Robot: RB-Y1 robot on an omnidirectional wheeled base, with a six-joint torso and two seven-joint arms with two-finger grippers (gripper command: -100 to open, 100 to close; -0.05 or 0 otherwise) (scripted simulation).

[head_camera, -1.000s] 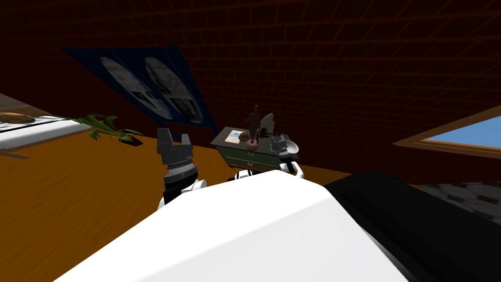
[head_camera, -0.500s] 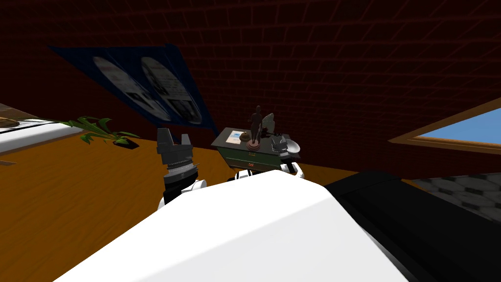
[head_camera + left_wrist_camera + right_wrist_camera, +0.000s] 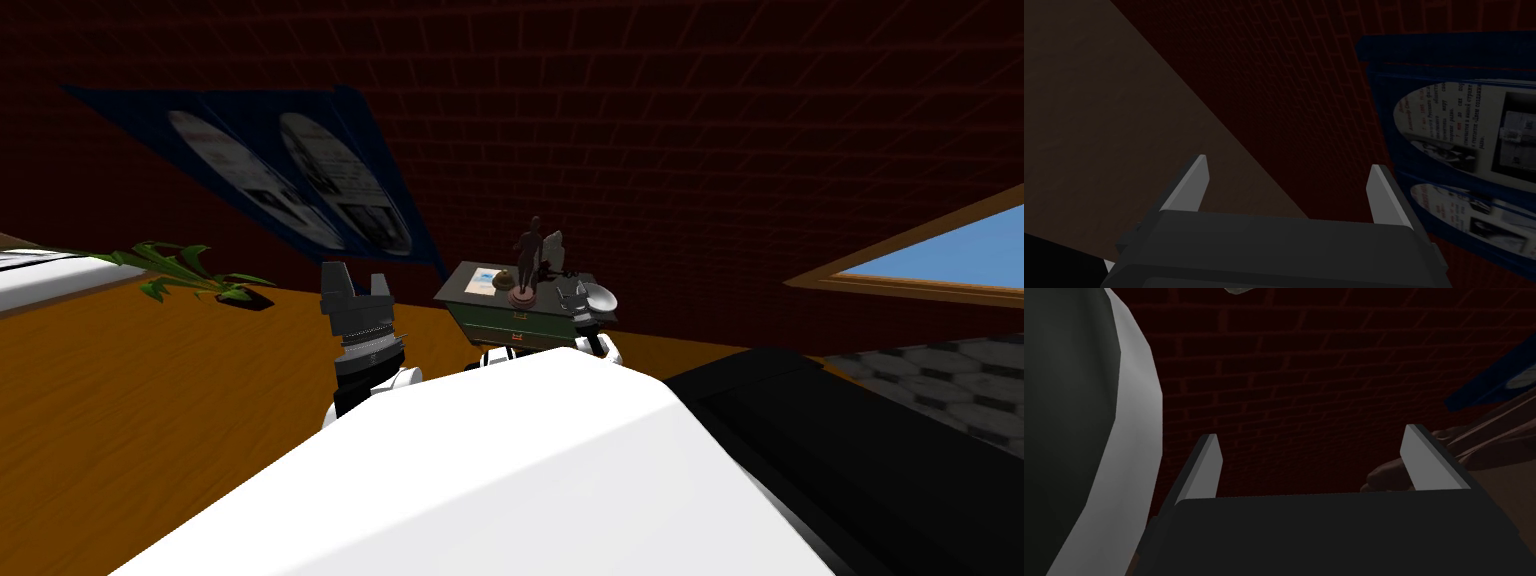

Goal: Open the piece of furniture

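- Head view: a small dark green cabinet (image 3: 505, 325) stands on the orange floor (image 3: 150, 420) against the dark red brick wall (image 3: 650, 150), near the middle of the view. Its drawer fronts seem flush and shut, though they are too small to be sure.
- On the cabinet's top stand a dark figurine (image 3: 528, 250), a pale bowl-shaped dish (image 3: 602, 296) towards the right end, and a flat pale card (image 3: 483, 281) towards the left end.
- The left hand (image 3: 355, 283) is raised well to the left of the cabinet, apart from it. The right hand (image 3: 571, 292) sits low at the cabinet's right front corner, just beside the dish.
- A blue poster (image 3: 300, 190) hangs on the wall up and left of the cabinet. A green plant (image 3: 190, 268) lies farther left, and a wood-framed window (image 3: 940, 265) is off to the right.
- Left wrist view: the fingers (image 3: 1196, 182) stand wide apart with nothing between them.
- Right wrist view: the fingers (image 3: 1206, 463) are likewise spread, gripping nothing.
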